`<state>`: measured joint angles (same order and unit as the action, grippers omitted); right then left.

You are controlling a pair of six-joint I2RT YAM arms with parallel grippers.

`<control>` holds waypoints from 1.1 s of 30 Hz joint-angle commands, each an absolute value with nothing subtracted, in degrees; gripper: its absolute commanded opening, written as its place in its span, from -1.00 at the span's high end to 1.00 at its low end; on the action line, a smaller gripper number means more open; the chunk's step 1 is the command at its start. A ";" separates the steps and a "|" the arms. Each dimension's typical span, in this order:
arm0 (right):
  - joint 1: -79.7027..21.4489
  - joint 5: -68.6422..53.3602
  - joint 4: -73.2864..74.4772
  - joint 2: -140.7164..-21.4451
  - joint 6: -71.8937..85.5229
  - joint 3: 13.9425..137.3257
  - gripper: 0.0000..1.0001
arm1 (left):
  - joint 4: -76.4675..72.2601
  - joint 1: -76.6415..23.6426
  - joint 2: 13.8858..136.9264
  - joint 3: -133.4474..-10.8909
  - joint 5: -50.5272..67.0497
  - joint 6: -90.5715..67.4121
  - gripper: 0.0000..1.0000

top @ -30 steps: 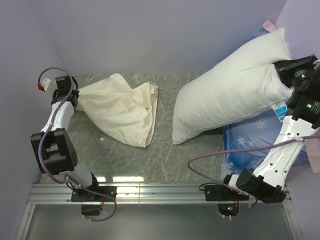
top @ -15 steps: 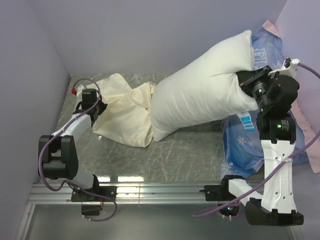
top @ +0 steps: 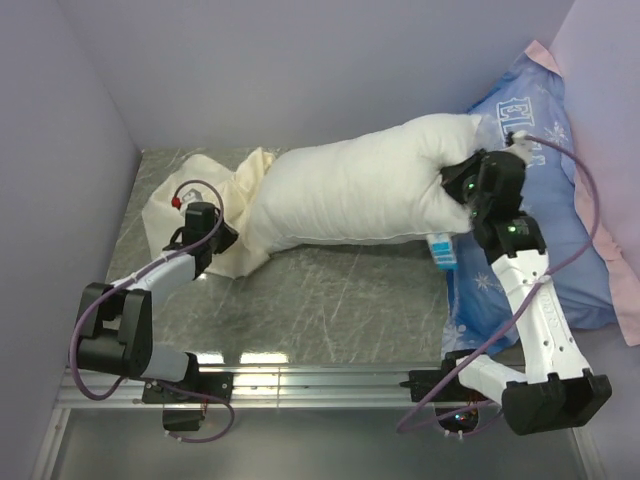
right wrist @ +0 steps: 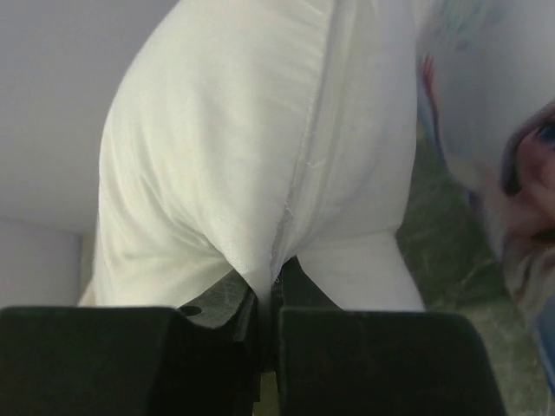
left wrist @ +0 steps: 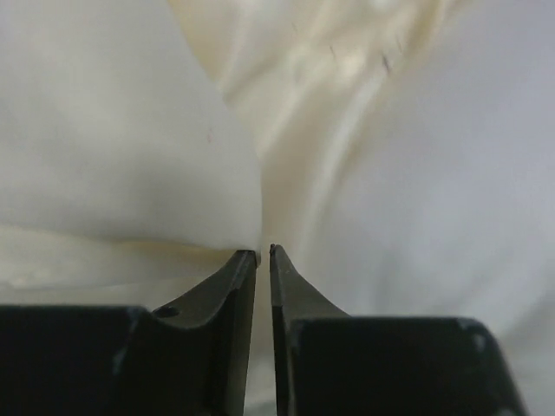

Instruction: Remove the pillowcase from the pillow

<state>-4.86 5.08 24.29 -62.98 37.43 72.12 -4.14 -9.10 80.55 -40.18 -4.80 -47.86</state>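
The plump white pillow (top: pixel 350 195) slants over the middle of the table, its right end held up and its left end resting on the cream pillowcase (top: pixel 165 205), which sits crumpled at the back left. My right gripper (top: pixel 455 190) is shut on the seam at the pillow's right end (right wrist: pixel 243 147), with fabric pinched between the fingers (right wrist: pixel 270 282). A blue-and-white tag (top: pixel 443 250) hangs below that end. My left gripper (top: pixel 225 238) rests at the pillowcase's near edge, beside the pillow's left end. Its jaws (left wrist: pixel 264 251) stand a narrow gap apart, with cream cloth (left wrist: pixel 113 173) just past the tips and nothing pinched.
A large blue "ELSA" pillow (top: pixel 560 200) leans at the right side, behind and under my right arm. Lilac walls close in the back and left. The green marble tabletop (top: pixel 340 300) shows in front of the pillow, ending at a metal rail (top: pixel 320 385).
My right arm has swung the pillow left and lower, over the pillowcase. The left gripper has slid nearer and rightward, and its jaws have parted slightly.
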 commanded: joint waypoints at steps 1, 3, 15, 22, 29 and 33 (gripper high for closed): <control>-13.59 8.94 19.43 -63.01 36.57 67.17 1.00 | -6.77 -11.25 78.05 -39.20 -5.00 -49.31 0.66; -14.94 9.84 18.64 -63.19 36.65 65.05 1.00 | -6.16 -12.21 76.91 -39.02 -5.54 -49.31 0.70; -18.12 17.67 17.14 -67.23 36.56 58.44 1.00 | -7.65 -21.61 77.34 -38.93 -4.84 -50.71 0.93; -11.43 13.10 17.05 -65.83 35.60 56.78 0.74 | -7.21 -27.42 79.72 -41.92 -8.26 -50.36 0.83; -11.43 11.96 15.29 -65.66 35.25 53.18 0.38 | -5.80 -27.86 76.82 -42.80 -10.11 -48.78 0.60; -11.86 10.55 14.42 -65.22 35.07 51.24 -0.02 | -5.19 -27.86 75.06 -43.07 -10.63 -47.37 0.53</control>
